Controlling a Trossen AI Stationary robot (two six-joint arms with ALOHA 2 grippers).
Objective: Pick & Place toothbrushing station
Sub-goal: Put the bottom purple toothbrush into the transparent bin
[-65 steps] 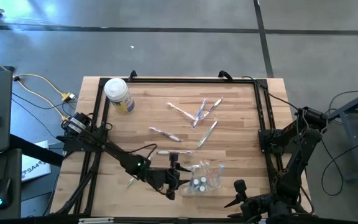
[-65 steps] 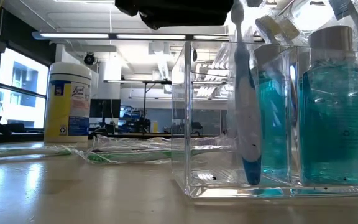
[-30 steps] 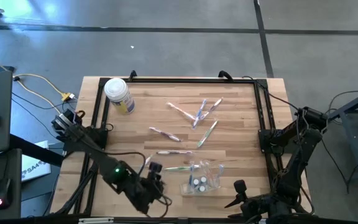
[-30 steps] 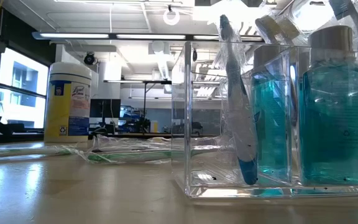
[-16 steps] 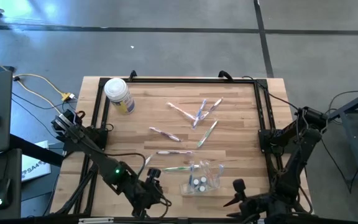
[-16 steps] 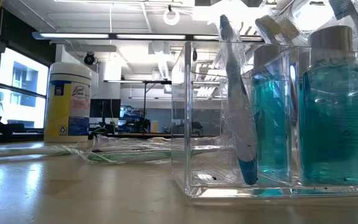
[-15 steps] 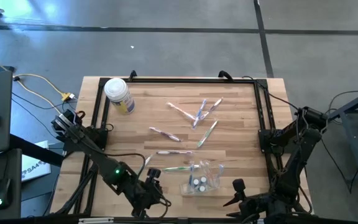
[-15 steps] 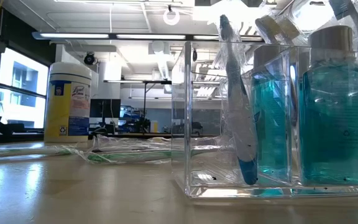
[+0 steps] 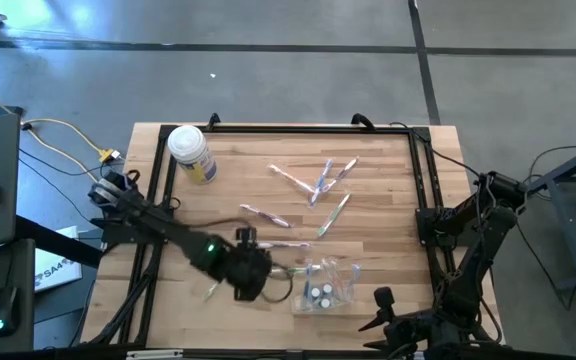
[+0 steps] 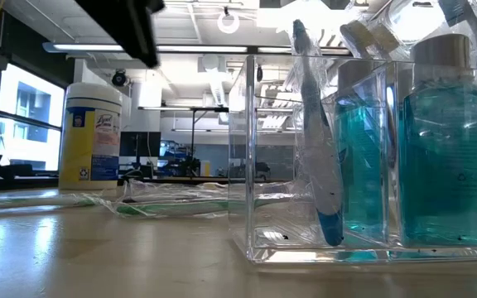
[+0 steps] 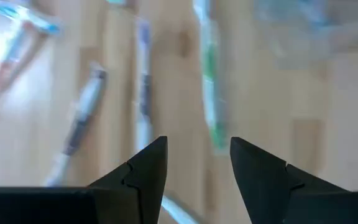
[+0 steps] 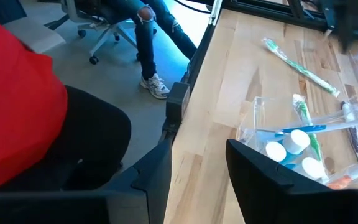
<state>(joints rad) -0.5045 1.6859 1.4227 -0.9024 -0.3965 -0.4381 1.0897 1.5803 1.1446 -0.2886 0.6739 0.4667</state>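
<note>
Toothbrushes (image 11: 145,93) blurred past left gripper (image 11: 197,165)

In the left wrist view, the slim pastel toothbrushes (image 11: 143,81) on the wooden counter (image 11: 347,124) were smeared by blur, their colours running together. The low view cut off the clear plastic holder (image 10: 371,240) at its right edge, and showed only a dark blurred corner of the left arm (image 10: 127,25).

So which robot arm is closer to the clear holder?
The left. Its gripper hovers over the table just beside the clear holder, jaws apart and empty. The right gripper waits at the table's near edge, a bit farther off.
</note>
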